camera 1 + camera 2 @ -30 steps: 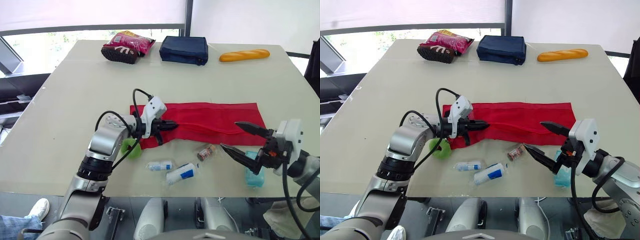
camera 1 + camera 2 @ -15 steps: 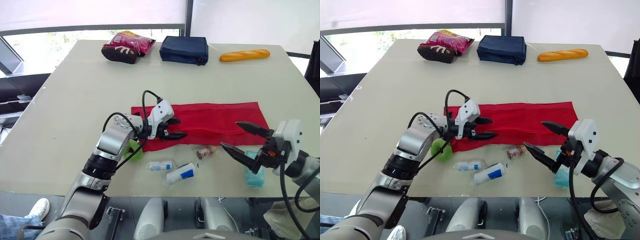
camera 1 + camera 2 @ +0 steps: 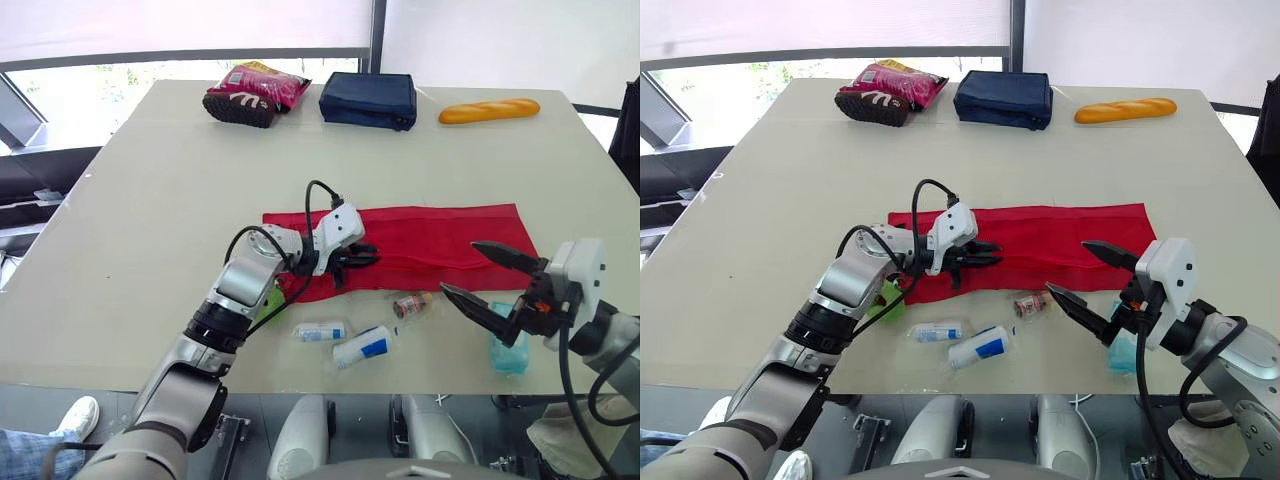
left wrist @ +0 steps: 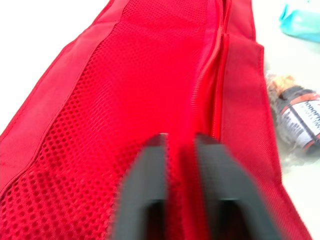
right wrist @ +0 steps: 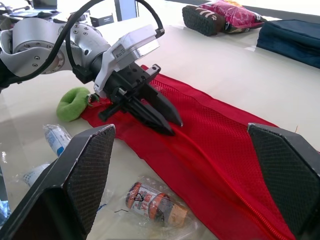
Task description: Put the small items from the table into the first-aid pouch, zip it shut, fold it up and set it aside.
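Left eye view: where does the first-aid pouch lie?

The flat red fabric pouch (image 3: 440,240), with its mesh panel, is spread unfolded across the near middle of the pale beige table (image 3: 150,200), long side running left to right.

And the left gripper (image 3: 364,257)?

It is over the pouch's left part. The left wrist view shows its two black fingers (image 4: 145,190) drawn nearly together above the red mesh, beside the red zip line (image 4: 218,75). In the right wrist view the tips are still a little apart at the fabric. So it is still closing, but I cannot tell whether any cloth is pinched.

The right gripper (image 3: 458,268)?

Its jaws are spread wide and hold nothing. It hangs by the pouch's near right edge.

The small items?

They are all on the table, outside the pouch. A small brown bottle in clear wrap (image 3: 412,304) lies just beside the pouch's near edge. A white tube with a blue label (image 3: 363,346) and a smaller white tube (image 3: 320,331) lie closer to the robot. A translucent teal packet (image 3: 508,352) sits under the right arm. A green round soft thing (image 3: 265,300) is partly hidden behind the left arm, at the pouch's left end.

And further off?

Along the far edge there is a navy blue zipped case (image 3: 368,98), with a golden bread loaf (image 3: 488,110) to its right and a pink snack bag (image 3: 268,82) to its left.
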`<state>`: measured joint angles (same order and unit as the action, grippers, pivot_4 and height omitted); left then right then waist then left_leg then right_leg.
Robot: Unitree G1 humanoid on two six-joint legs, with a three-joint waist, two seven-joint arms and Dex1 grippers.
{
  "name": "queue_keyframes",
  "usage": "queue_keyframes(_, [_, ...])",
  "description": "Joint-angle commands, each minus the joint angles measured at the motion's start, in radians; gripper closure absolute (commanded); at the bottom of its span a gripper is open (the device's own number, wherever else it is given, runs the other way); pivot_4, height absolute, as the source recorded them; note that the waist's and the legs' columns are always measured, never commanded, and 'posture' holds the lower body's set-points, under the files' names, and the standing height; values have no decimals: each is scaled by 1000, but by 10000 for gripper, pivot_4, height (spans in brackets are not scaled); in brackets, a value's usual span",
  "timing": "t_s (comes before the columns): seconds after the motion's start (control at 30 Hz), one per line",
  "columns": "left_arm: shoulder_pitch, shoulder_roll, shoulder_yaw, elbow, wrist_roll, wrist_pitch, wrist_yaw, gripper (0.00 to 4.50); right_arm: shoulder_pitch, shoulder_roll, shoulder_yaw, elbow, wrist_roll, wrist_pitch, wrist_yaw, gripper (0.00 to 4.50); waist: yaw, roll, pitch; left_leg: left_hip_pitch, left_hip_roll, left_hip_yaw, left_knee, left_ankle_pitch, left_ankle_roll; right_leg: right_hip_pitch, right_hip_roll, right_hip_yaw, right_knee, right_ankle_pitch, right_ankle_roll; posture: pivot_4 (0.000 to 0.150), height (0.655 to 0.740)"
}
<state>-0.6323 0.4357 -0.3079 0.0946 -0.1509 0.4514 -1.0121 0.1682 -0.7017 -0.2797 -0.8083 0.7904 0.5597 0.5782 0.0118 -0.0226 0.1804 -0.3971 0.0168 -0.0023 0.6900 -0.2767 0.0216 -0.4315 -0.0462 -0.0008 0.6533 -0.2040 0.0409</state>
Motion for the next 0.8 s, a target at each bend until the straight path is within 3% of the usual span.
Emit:
queue_keyframes(0.03, [-15, -10, 46, -35, -36, 9, 7, 44199, 1, 4, -7, -41, 9, -18, -2, 0, 0, 0, 0, 0, 0, 0, 0, 0, 0, 0, 0, 0, 0, 0, 0, 1500, 7134])
queue_keyframes(0.3, [-4, -23, 68, -53, -55, 27, 32, 44199, -2, -4, 2, -40, 9, -20, 20, 0, 0, 0, 0, 0, 0, 0, 0, 0, 0, 0, 0, 0, 0, 0, 0, 1500, 7134])
queue_keyframes(0.47, [1, -6, 74, -28, -52, 13, 28, 44199, 3, -73, 65, -37, -34, -19, 118, 0, -1, 0, 0, 0, 0, 0, 0, 0, 0, 0, 0, 0, 0, 0, 0, 1500, 7134])
queue_keyframes(0.6, [-8, 12, 68, 20, -41, -14, 6, 44199, -135, -174, 277, 45, -191, -70, 288, 0, -10, 0, 0, 1, 0, 0, 1, 0, 0, 0, 0, 0, 0, 0, 0, 1500, 7134])
queue_keyframes(0.8, [-17, 25, 71, 58, -34, -48, -21, 44199, -404, -149, 525, 169, -290, -75, 454, 0, -21, 0, 0, 0, 0, -1, 3, 0, 0, 0, 0, -1, 2, 0, 0, 1500, 7134])
